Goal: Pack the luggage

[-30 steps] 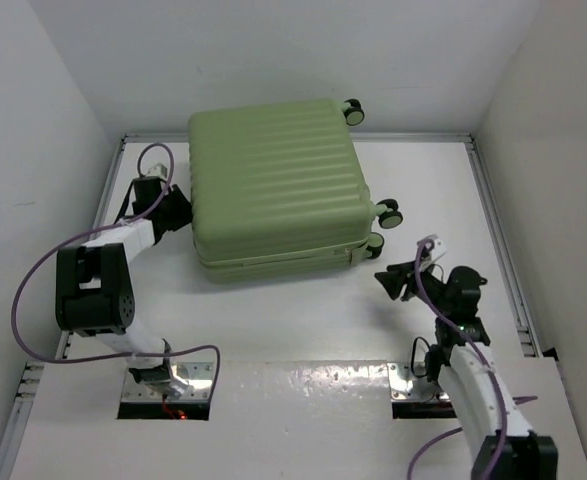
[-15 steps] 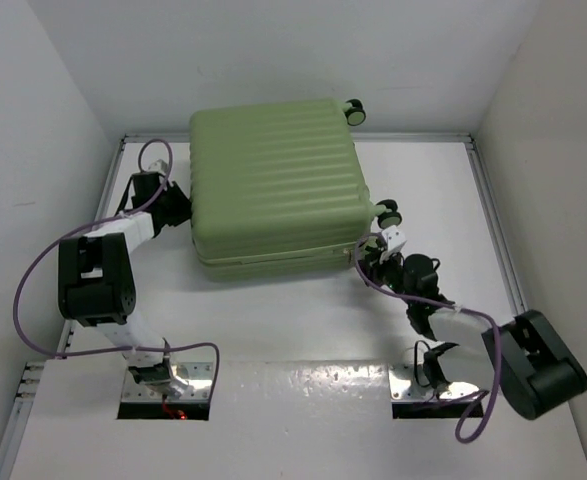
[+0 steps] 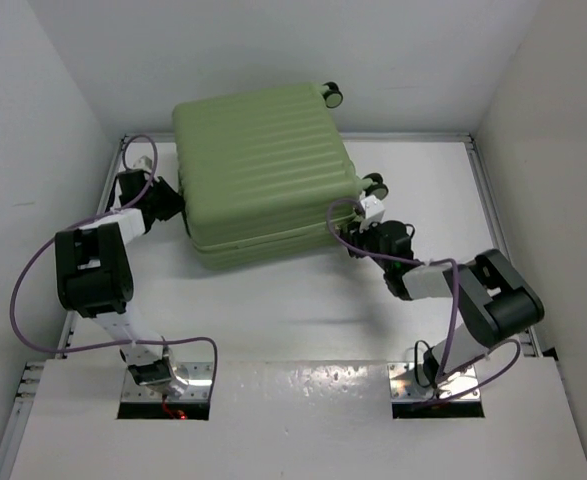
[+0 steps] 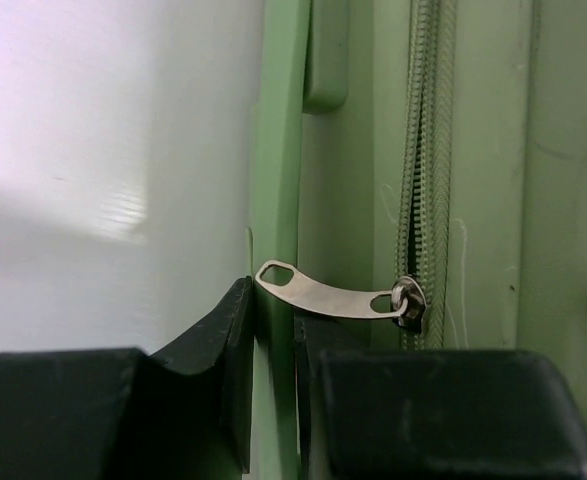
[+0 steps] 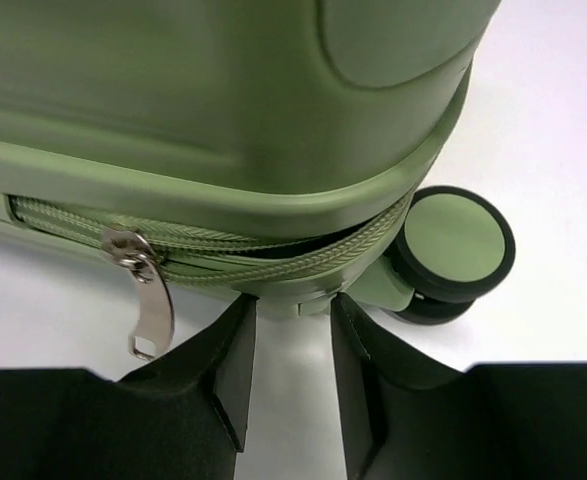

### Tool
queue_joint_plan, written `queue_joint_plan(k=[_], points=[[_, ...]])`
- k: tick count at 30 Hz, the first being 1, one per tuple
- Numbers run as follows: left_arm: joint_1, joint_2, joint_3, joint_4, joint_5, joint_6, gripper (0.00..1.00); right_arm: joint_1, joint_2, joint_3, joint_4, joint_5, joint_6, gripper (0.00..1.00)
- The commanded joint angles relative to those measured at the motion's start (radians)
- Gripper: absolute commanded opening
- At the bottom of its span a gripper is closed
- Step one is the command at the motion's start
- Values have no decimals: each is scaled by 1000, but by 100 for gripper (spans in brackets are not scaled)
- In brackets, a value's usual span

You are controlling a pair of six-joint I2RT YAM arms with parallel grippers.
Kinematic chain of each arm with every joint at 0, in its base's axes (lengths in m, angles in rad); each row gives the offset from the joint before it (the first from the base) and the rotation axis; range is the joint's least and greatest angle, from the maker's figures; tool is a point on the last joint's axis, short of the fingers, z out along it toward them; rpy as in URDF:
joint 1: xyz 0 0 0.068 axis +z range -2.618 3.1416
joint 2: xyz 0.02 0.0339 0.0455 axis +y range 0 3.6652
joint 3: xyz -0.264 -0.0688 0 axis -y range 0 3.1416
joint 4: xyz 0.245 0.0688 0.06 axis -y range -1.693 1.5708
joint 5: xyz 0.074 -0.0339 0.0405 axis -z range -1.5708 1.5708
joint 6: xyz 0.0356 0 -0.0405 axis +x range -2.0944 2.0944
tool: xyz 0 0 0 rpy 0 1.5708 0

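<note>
The suitcase (image 3: 263, 165) lies flat on the worktop (image 3: 303, 310), toward the far left, turned a little askew, with its ribbed shell facing up and both halves folded together. Whatever was to go inside I cannot see, since nothing of the lining or contents shows, so I take the filling and folding-over as done.

What seems to be left is the zip. Along the left side, the zip tab (image 4: 328, 298) lies flat across the shell with its free end just beside the left end effector (image 4: 273, 300). Its fingers (image 4: 235, 370) stand nearly together, and the green rim of the shell appears to be pinched between them (a hold on the case itself, not on the tab).

At the near right corner the right end effector (image 5: 291, 310) sits low against the bottom edge, beside a wheel (image 5: 451, 245). Its fingers are apart with bare worktop showing between them, gripping nothing. A second tab (image 5: 151, 310) hangs down close by on its left. From that slider round toward the wheel the two rows of teeth part, with a dark gap between them, so that corner looks unzipped.

My guess is that the job is well past halfway: the case is shut, the zip not run fully round, and neither tab is held.
</note>
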Motion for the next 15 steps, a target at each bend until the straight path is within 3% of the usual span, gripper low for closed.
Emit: queue_joint_plan(k=[1, 5, 9, 15], points=[[62, 42, -21, -66, -81, -14, 0, 36, 42, 172, 231, 4, 5, 35], [62, 42, -31, -57, -72, -14, 0, 37, 82, 227, 226, 31, 9, 38], [71, 42, -31, -48, -63, -14, 0, 16, 9, 155, 225, -12, -13, 44], [71, 74, 0, -58, -107, -14, 0, -56, -175, 60, -26, -202, 34, 51]])
